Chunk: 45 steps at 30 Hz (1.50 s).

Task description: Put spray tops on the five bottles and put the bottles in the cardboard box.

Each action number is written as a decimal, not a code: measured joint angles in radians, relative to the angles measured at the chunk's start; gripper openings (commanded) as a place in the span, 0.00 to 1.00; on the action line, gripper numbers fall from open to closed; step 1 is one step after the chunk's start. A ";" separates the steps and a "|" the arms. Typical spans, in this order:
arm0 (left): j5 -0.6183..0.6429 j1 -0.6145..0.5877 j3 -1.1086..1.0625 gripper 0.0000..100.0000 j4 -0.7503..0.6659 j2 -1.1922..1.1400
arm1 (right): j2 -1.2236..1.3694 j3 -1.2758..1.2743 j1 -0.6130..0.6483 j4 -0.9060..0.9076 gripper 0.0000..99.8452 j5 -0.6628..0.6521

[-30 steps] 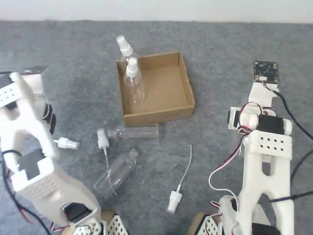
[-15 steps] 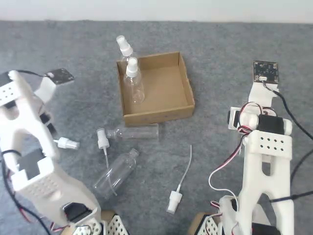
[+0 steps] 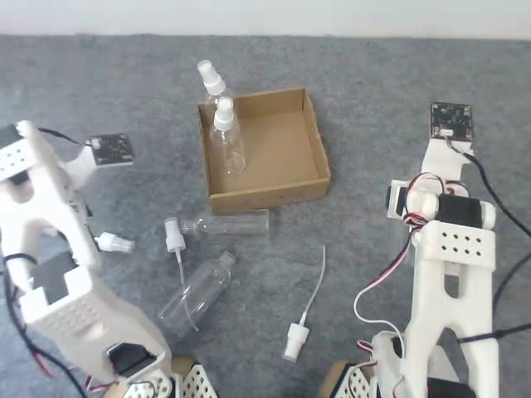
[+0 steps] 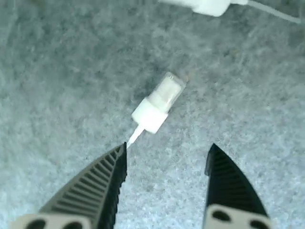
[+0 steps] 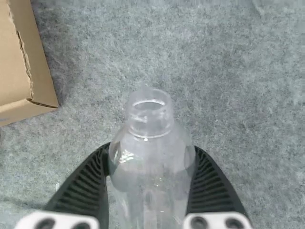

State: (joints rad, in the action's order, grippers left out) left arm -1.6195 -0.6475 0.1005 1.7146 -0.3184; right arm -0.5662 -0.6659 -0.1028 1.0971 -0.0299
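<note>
– Fingers [image 4: 102, 186] of our left gripper [image 4: 167, 152] stand spread above a loose spray top [image 4: 157, 107] on the grey mat [image 4: 57, 71], touching nothing. Our right gripper [image 5: 151, 155] pinches an uncapped bottle [image 5: 150, 138] near the cardboard box [image 5: 19, 62]. Where do we stand overall?

– Early, we judge. Nearest the arms in the high view, a second loose spray top [image 3: 296, 338] lies with its tube stretched out, and a bare bottle [image 3: 195, 290] lies on its side. Just beyond, a second bare bottle [image 3: 226, 225] lies with a third spray top [image 3: 172, 235] beside its neck, not fitted.

– And the box?

– One capped bottle [image 3: 228, 137] is inside it, at the side nearer our left arm. A second capped bottle [image 3: 211, 80] sits at the far corner, also inside as far as we can tell. That leaves us three tops to fit and three bottles to box.
</note>
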 measured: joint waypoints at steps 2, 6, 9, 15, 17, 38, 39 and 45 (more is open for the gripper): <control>-0.003 0.017 -0.044 0.25 -0.032 0.000 | 0.000 -0.031 0.000 -0.038 0.04 0.000; -0.003 0.051 -0.152 0.25 -0.161 0.000 | 0.000 -0.077 0.000 -0.100 0.04 -0.038; -0.003 0.069 -0.212 0.25 -0.222 0.000 | 0.000 -0.080 0.000 -0.114 0.04 -0.046; -0.003 0.081 -0.288 0.25 -0.342 0.000 | 0.000 -0.080 0.000 -0.117 0.04 -0.048; -0.003 0.081 -0.319 0.25 -0.390 0.000 | 0.000 -0.080 0.000 -0.117 0.04 -0.048; 0.212 0.092 -0.448 0.03 -0.565 0.011 | 0.000 -0.080 0.000 -0.117 0.04 -0.048; 0.226 0.092 -0.448 0.03 -0.565 0.009 | 0.000 -0.080 0.000 -0.117 0.04 -0.048; 0.295 0.092 -0.448 0.03 -0.563 0.009 | 0.000 -0.080 0.000 -0.117 0.04 -0.048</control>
State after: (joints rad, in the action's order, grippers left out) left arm -1.3249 -0.5554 -0.3475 1.1515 -0.3092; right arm -0.5662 -0.7457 -0.1028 0.9805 -0.0775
